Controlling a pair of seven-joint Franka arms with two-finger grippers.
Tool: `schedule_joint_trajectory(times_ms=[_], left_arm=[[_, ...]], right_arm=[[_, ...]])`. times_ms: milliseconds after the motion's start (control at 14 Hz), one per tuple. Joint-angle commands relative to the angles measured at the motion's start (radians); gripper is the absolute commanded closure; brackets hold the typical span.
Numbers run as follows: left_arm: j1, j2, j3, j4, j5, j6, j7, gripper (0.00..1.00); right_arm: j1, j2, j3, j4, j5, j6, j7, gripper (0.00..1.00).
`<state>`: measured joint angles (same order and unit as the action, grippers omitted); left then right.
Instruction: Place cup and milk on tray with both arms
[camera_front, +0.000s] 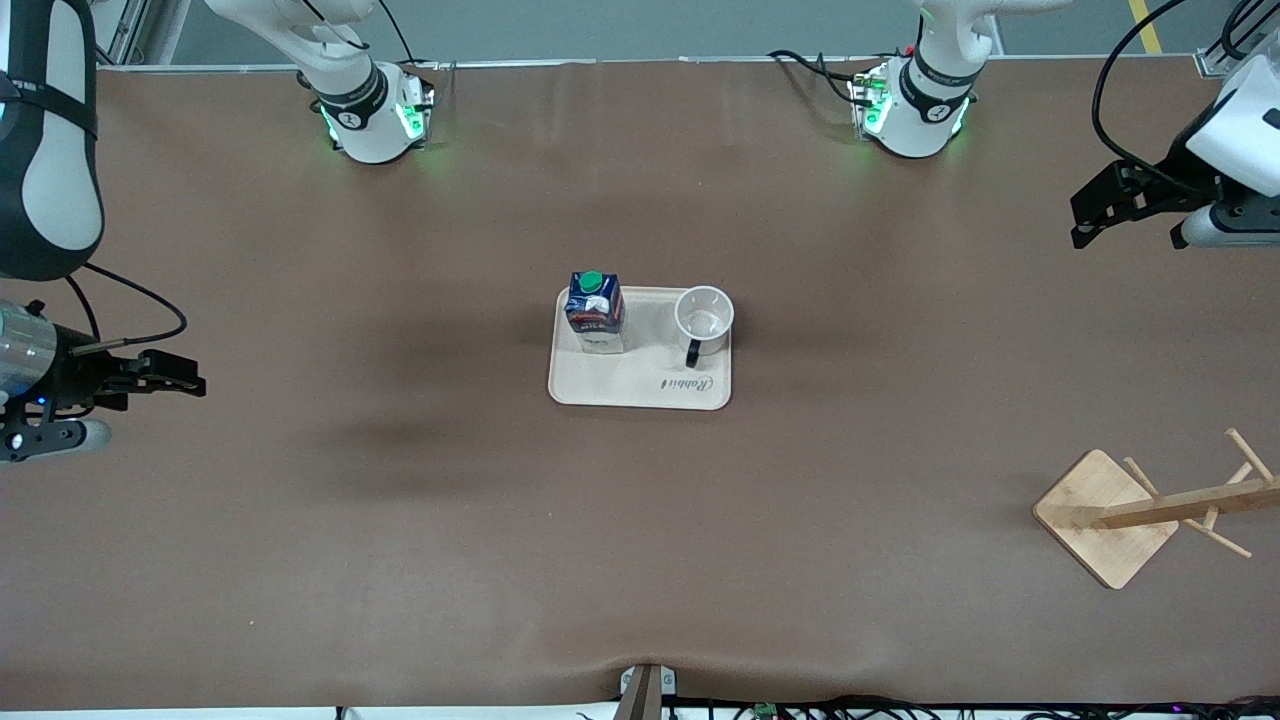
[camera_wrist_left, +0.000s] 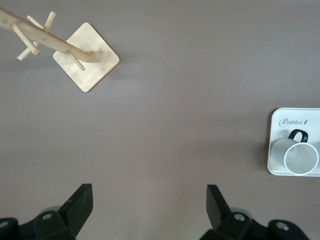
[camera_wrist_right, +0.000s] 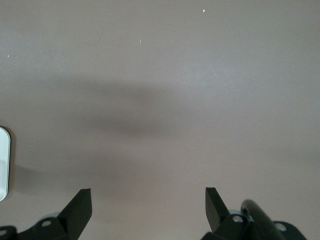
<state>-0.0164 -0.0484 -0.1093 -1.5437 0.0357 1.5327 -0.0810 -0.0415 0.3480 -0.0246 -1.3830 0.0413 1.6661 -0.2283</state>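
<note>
Front view shows the tray (camera_front: 640, 385) mid-table, long axis running between the arms' ends; both items stand upright on it, so placing looks done; the milk (camera_front: 595, 312) toward the right arm's end, the cup (camera_front: 704, 318) toward the left's, handle facing the front camera; the left gripper (camera_wrist_left: 147, 200) and the right gripper (camera_wrist_right: 147, 202) hang spread and empty, well apart from the tray.
</note>
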Motion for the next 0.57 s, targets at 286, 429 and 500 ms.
schedule_joint_trajectory(times_ms=[286,429,500], left_arm=[[0.004,-0.022,-0.018,-0.021,-0.019,0.001,-0.008,0.0],[0.004,-0.024,-0.024,-0.019,-0.019,0.0,-0.008,0.0],[0.006,-0.025,-0.035,-0.021,-0.019,-0.002,-0.008,0.0]], right_arm=[[-0.03,-0.098,0.02,-0.01,-0.046,0.001,0.004,0.0],[-0.032,-0.2,0.02,-0.088,-0.046,0.009,0.009,0.0],[-0.031,-0.249,0.018,-0.141,-0.047,0.018,0.01,0.0]])
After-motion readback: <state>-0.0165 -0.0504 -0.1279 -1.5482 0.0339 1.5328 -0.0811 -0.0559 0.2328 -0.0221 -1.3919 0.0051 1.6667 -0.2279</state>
